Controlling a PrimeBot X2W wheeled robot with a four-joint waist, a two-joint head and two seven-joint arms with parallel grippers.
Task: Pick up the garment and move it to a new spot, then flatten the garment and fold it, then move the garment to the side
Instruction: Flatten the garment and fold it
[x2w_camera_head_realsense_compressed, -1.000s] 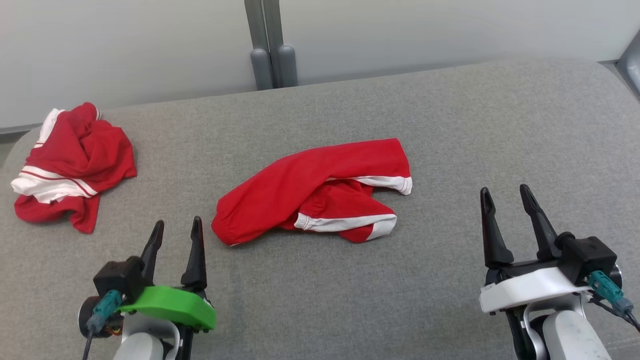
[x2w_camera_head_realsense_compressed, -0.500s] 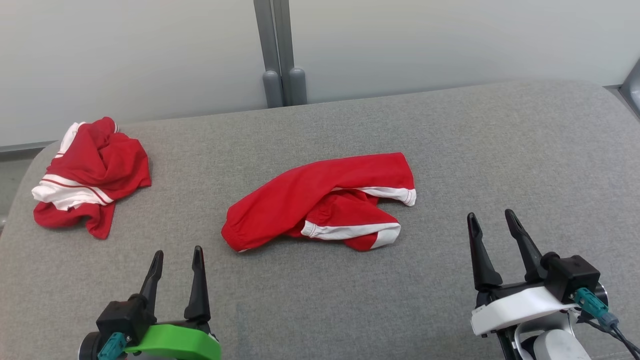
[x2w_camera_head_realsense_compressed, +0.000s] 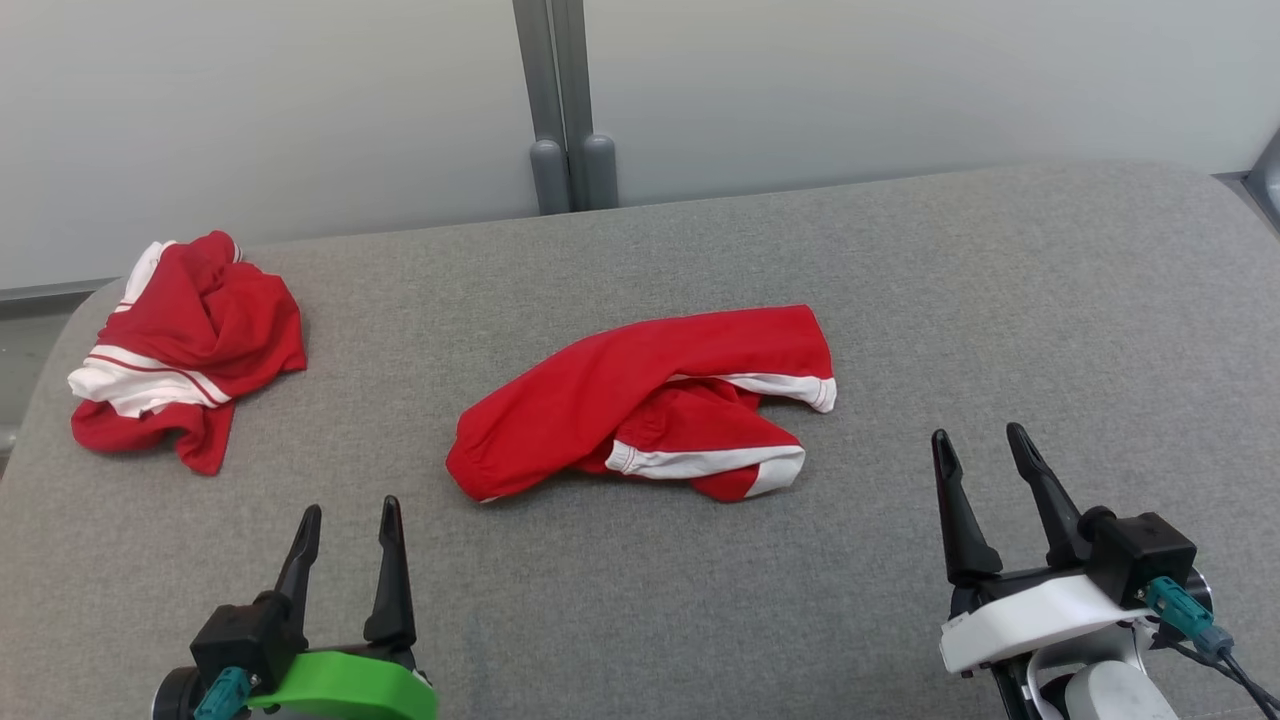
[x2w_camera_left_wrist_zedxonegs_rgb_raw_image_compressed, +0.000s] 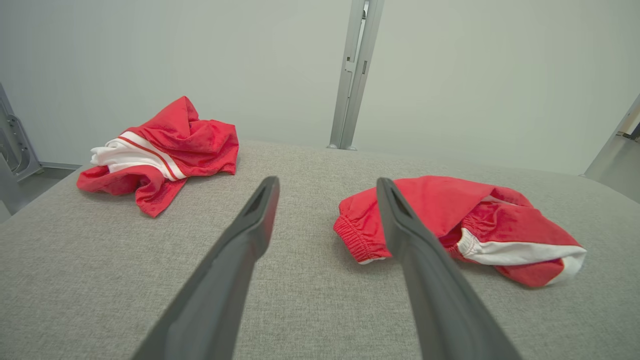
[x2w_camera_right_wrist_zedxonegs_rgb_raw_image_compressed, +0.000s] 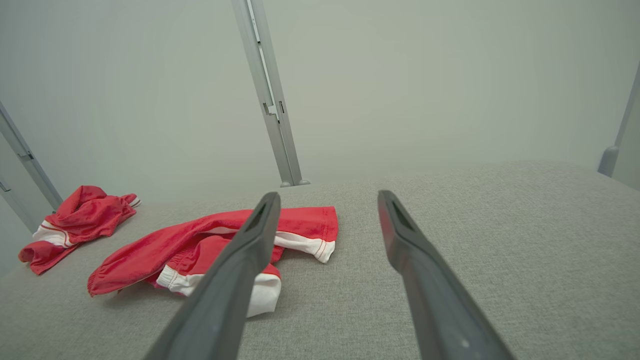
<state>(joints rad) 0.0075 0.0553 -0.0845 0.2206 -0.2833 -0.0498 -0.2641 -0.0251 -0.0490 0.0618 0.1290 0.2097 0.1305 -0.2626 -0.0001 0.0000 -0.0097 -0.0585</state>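
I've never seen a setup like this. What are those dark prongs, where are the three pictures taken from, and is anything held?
It is a two-armed robot. The picture showing both arms comes from a camera on its head, looking down at a grey padded surface. The dark prongs are its left fingers and right fingers. The other two pictures come from cameras on its wrists, looking along those fingers. Two garments lie there: red shorts in the middle, bunched, and a crumpled red-and-white garment at the far left. Both pairs of fingers are open and hold nothing.
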